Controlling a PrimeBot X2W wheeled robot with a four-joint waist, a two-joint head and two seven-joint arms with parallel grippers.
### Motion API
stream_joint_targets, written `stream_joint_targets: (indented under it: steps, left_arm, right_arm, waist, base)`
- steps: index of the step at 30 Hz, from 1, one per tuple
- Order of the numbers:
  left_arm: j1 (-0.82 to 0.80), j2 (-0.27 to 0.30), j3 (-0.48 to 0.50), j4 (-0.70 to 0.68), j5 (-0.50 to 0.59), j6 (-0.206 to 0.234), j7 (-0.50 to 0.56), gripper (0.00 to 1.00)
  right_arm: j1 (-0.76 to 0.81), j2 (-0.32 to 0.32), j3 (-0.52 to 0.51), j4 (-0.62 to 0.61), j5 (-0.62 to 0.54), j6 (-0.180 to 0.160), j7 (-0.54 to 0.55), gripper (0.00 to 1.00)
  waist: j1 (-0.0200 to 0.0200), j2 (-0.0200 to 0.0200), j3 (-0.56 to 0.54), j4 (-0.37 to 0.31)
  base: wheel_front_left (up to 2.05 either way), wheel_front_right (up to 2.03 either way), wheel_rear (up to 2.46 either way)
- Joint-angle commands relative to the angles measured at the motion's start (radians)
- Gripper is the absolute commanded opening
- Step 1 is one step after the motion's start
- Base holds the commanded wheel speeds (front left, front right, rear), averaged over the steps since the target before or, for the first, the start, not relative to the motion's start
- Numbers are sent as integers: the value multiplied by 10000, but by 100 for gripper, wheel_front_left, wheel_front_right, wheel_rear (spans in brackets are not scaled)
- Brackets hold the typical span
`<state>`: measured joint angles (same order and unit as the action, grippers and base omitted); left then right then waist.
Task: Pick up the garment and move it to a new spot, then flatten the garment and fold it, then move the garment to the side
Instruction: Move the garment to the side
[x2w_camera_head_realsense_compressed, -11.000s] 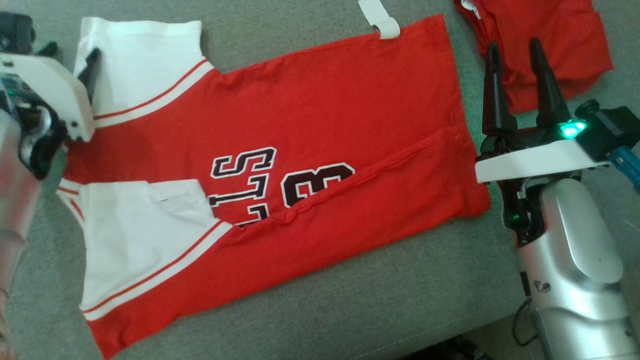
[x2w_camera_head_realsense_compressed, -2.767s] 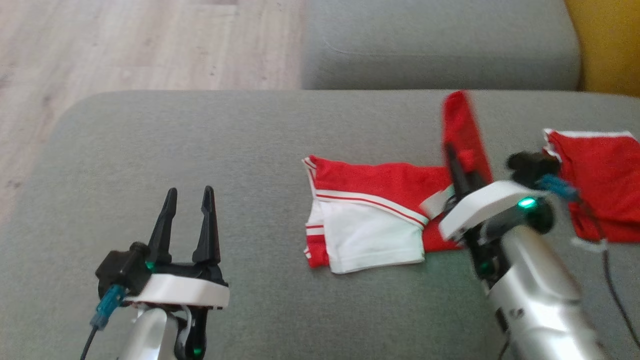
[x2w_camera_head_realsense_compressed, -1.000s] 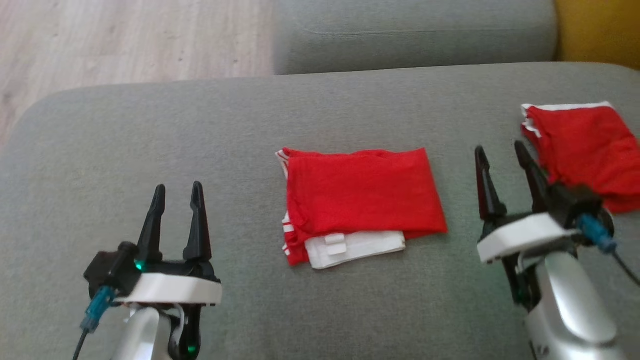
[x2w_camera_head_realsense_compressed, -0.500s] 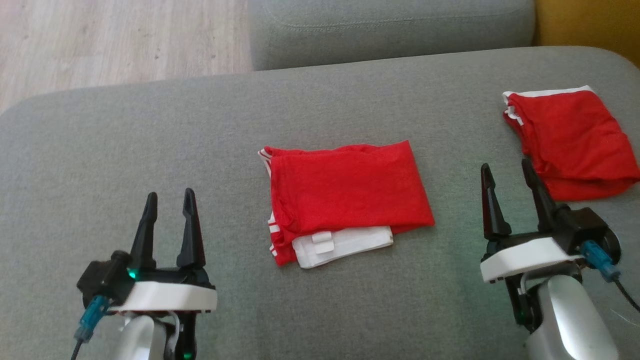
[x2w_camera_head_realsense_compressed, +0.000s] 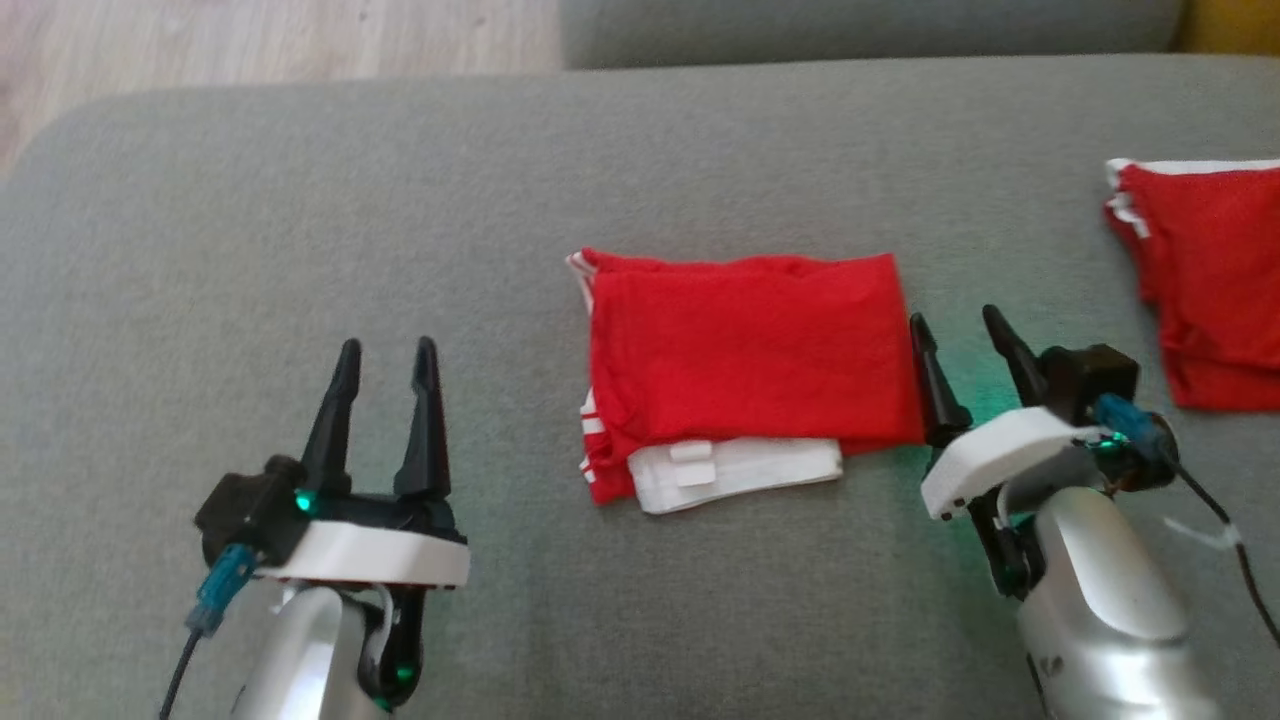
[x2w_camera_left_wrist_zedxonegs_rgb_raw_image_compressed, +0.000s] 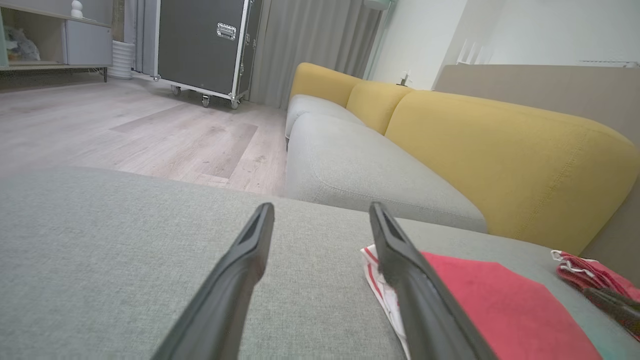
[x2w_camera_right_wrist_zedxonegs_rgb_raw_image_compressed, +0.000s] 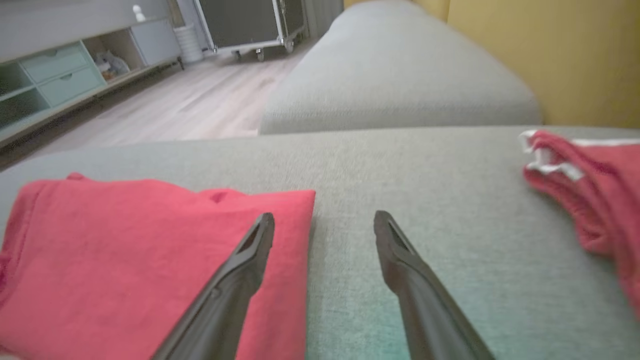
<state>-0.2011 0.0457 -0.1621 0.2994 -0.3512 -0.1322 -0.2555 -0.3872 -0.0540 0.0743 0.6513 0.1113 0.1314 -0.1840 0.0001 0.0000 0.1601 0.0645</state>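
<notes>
Fingers of our right gripper (x2w_camera_head_realsense_compressed: 955, 320) stand wide and empty, now just beside the folded garment's (x2w_camera_head_realsense_compressed: 750, 350) right edge, where half a second ago they were well clear of it. Our left gripper (x2w_camera_head_realsense_compressed: 388, 345), fingers equally wide, holds nothing, well to its left. We see the garment lying flat mid-sofa (x2w_camera_head_realsense_compressed: 300, 200), long axis left-right, white fold toward us.

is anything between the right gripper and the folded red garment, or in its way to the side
Nothing visible separates the open right gripper from the folded red and white garment; it sits at the garment's right edge. A second red garment lies further right on the grey fabric cushion, partly taking that side.
</notes>
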Motion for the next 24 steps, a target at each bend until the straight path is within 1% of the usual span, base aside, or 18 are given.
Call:
stream_joint_targets:
  steps: [1, 7, 10, 11, 12, 13, 14, 19, 24]
  left_arm:
    - [-460, 46, 210, -231, -49, 15, -63, 100]
    - [-662, 46, 77, -132, -101, 15, -63, 100]
    - [-692, 46, 80, -93, -103, 15, -63, 100]
    - [-690, 46, 84, -78, -103, 15, -63, 100]
    - [-679, 46, 96, -65, -97, 15, -63, 100]
    - [-663, 46, 113, -54, -90, 15, -63, 100]
    - [-643, 46, 134, -46, -81, 15, -63, 100]
    - [-514, 45, 193, -107, -39, 15, -63, 100]
    - [-357, 45, 168, -229, -49, 15, -63, 100]
  right_arm:
    - [-425, 36, 285, 27, 109, -7, 117, 100]
    - [-1066, 37, 749, 1689, 656, -7, 951, 100]
    - [-1272, 37, 1039, 2335, 824, -7, 1113, 100]
    - [-1328, 37, 1125, 2503, 871, -7, 1092, 95]
    - [-1376, 37, 1196, 2647, 924, -7, 1031, 47]
    - [-1444, 37, 1244, 2757, 923, -7, 906, 2]
    - [-1514, 37, 1274, 2850, 881, -7, 747, 0]
    - [-1881, 26, 1342, 3147, 332, -7, -54, 0]
    - [-2071, -267, 1523, 2977, -276, -7, -490, 0]
  waist:
    - [-1, 0, 233, 250]
    - [-1, 0, 423, 581]
    - [-1, 0, 399, 642]
    - [-1, 0, 374, 646]
    - [-1, 0, 338, 641]
    - [-1, 0, 299, 622]
    - [-1, 0, 255, 590]
    - [-1, 0, -28, 292]
    - [-1, 0, -334, -109]
  base:
    - [0, 0, 0]
    - [0, 0, 0]
    - [0, 0, 0]
    - [0, 0, 0]
    - [0, 0, 0]
    - [0, 0, 0]
    - [0, 0, 0]
    - [0, 0, 0]
    - [0, 0, 0]
